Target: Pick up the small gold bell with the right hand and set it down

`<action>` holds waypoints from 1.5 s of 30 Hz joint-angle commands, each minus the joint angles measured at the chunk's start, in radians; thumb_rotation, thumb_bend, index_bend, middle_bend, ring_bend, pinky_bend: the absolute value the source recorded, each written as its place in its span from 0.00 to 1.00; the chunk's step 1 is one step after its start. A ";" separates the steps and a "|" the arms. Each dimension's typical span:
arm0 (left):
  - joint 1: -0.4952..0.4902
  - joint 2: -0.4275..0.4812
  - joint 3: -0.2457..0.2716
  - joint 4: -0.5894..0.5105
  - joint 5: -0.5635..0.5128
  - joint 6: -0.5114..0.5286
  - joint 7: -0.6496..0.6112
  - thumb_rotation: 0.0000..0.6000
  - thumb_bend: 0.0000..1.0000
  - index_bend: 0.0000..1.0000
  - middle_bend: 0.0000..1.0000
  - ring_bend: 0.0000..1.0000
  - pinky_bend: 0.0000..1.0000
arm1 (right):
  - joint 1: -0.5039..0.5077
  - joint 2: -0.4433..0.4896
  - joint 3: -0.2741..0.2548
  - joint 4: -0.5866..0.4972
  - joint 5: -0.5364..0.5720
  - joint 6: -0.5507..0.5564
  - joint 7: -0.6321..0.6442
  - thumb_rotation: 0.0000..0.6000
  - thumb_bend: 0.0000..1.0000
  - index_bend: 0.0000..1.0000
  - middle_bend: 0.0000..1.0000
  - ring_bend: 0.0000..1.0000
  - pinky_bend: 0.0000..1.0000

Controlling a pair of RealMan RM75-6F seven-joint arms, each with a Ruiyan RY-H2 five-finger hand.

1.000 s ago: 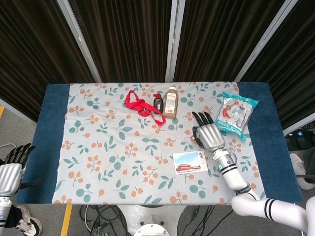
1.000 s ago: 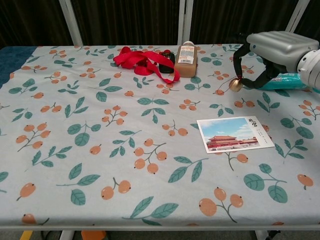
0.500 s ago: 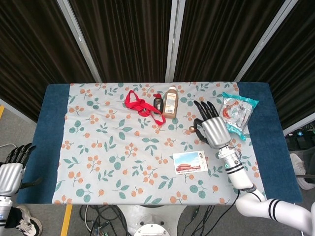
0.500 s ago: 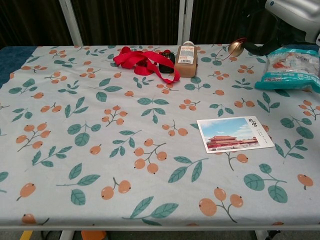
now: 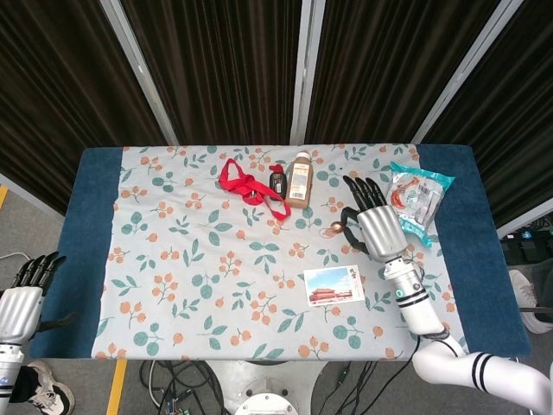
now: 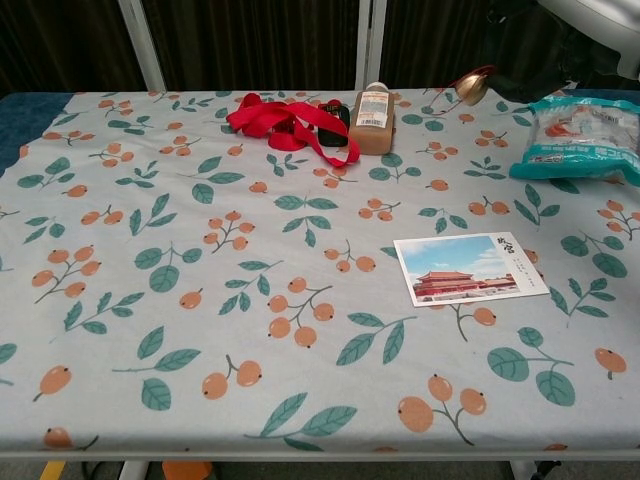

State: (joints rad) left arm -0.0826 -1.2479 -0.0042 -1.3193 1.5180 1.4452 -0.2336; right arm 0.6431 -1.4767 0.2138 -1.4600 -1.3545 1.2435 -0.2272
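— Dark curtains hang behind the desk [image 5: 95,259], which wears a pale cloth printed with leaves and orange berries. Where's the right hand [image 5: 373,226]?

— Raised over the desk's right side, silver back upward, dark fingers pointing away from the robot. It pinches the small shiny gold bell [image 6: 472,86], which sits at the hand's inner edge, on the side toward the desk's middle. In the chest view the bell hangs well clear of the cloth, near the top of the frame.

— So the move ahead turns on height?

— I'd judge so: the bell has to travel straight down, and bare cloth seems to lie beneath it. Just right of the hand is a teal crinkly plastic snack packet [image 5: 416,198]; nearer the robot, a postcard showing a red palace [image 5: 333,284]; further left, a brown bottle with a white cap [image 5: 298,179] lying beside a red ribbon lanyard [image 5: 249,188].

— And the left hand [image 5: 24,290]?

— Low off the desk's left edge, holding nothing, fingers slightly apart, far from the bell.
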 commanded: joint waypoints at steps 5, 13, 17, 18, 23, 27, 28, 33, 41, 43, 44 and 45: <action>-0.001 -0.003 0.001 0.004 0.000 -0.004 -0.004 1.00 0.05 0.09 0.05 0.00 0.05 | -0.007 -0.002 -0.004 0.062 -0.030 0.035 -0.108 1.00 0.39 0.76 0.07 0.00 0.00; -0.002 -0.004 0.002 0.005 0.000 -0.002 -0.003 1.00 0.05 0.08 0.05 0.00 0.05 | -0.017 0.006 0.016 -0.025 0.032 -0.026 0.020 1.00 0.40 0.78 0.07 0.00 0.00; -0.002 -0.004 0.002 0.006 0.000 -0.003 -0.005 1.00 0.05 0.09 0.05 0.00 0.05 | -0.023 0.008 0.017 -0.050 0.048 -0.043 0.052 1.00 0.40 0.79 0.08 0.00 0.00; -0.002 -0.005 0.002 0.007 0.000 -0.003 -0.005 1.00 0.05 0.09 0.05 0.00 0.05 | -0.017 0.009 0.010 -0.011 0.008 -0.013 -0.018 1.00 0.40 0.79 0.08 0.00 0.00; -0.003 -0.006 0.002 0.008 0.001 -0.004 -0.006 1.00 0.05 0.09 0.05 0.00 0.05 | -0.024 0.001 0.003 -0.001 -0.009 0.009 -0.038 1.00 0.41 0.80 0.08 0.00 0.00; -0.003 -0.005 0.002 0.007 0.001 -0.003 -0.004 1.00 0.05 0.09 0.05 0.00 0.05 | -0.022 -0.002 0.006 0.018 -0.010 0.010 -0.056 1.00 0.42 0.81 0.09 0.00 0.00; -0.003 -0.005 0.002 0.006 0.001 -0.003 -0.004 1.00 0.05 0.09 0.05 0.00 0.05 | -0.021 -0.008 0.000 0.035 -0.022 0.016 -0.077 1.00 0.42 0.81 0.09 0.00 0.00; -0.004 -0.007 0.003 0.008 0.001 -0.005 -0.004 1.00 0.05 0.09 0.05 0.00 0.05 | -0.025 -0.008 -0.001 0.044 -0.018 0.019 -0.098 1.00 0.43 0.81 0.09 0.00 0.00; -0.004 -0.008 0.004 0.010 0.001 -0.006 -0.007 1.00 0.05 0.09 0.05 0.00 0.05 | -0.035 0.010 0.013 -0.011 0.032 -0.023 -0.028 1.00 0.43 0.82 0.09 0.00 0.00; -0.004 -0.008 0.003 0.010 0.000 -0.005 -0.008 1.00 0.05 0.08 0.05 0.00 0.05 | -0.031 -0.007 -0.001 0.034 -0.003 0.001 -0.082 1.00 0.43 0.82 0.09 0.00 0.00; -0.004 -0.008 0.003 0.011 0.000 -0.005 -0.008 1.00 0.05 0.09 0.05 0.00 0.05 | -0.038 -0.008 0.007 -0.005 0.033 -0.025 -0.019 1.00 0.42 0.82 0.09 0.00 0.00; -0.004 -0.007 0.003 0.010 0.000 -0.006 -0.008 1.00 0.05 0.08 0.05 0.00 0.05 | -0.041 0.002 0.018 -0.026 0.049 -0.033 0.011 1.00 0.43 0.82 0.09 0.00 0.00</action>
State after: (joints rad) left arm -0.0870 -1.2553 -0.0011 -1.3088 1.5178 1.4394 -0.2414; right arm 0.6097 -1.4769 0.2215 -1.4509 -1.3363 1.2267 -0.2379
